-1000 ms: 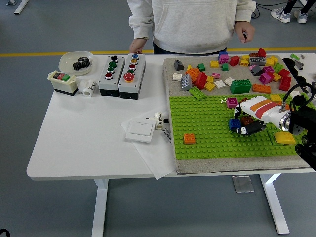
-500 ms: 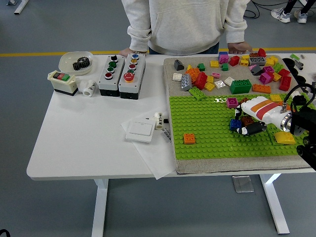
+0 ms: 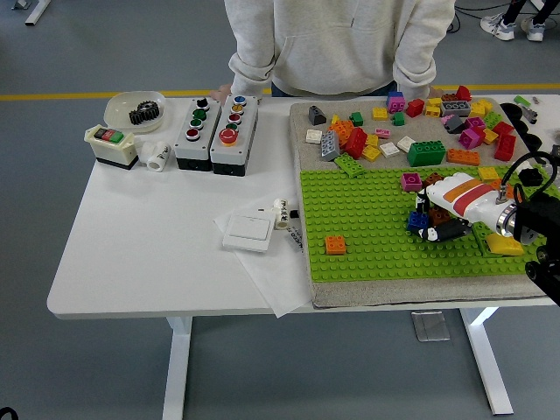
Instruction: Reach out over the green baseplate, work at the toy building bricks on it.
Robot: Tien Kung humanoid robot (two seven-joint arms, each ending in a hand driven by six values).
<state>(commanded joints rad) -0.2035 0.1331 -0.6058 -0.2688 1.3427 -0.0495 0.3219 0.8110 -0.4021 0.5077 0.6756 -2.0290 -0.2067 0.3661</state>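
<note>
Left of the white surface (image 3: 149,254): switch boxes, untouched. Green baseplate (image 3: 367,249) mostly bare; one orange brick (image 3: 335,246) seated alone. Right hand (image 3: 437,219) low over the plate, dark fingers (image 3: 446,230) around a blue brick (image 3: 415,220), apparently clenched on it. Loose bricks (image 3: 411,122) heaped beyond. Judged early: most building left.

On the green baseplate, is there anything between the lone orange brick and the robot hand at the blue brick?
No. In the head view, only bare green studs of the baseplate lie between the orange brick and the right robot hand at the blue brick.
</note>
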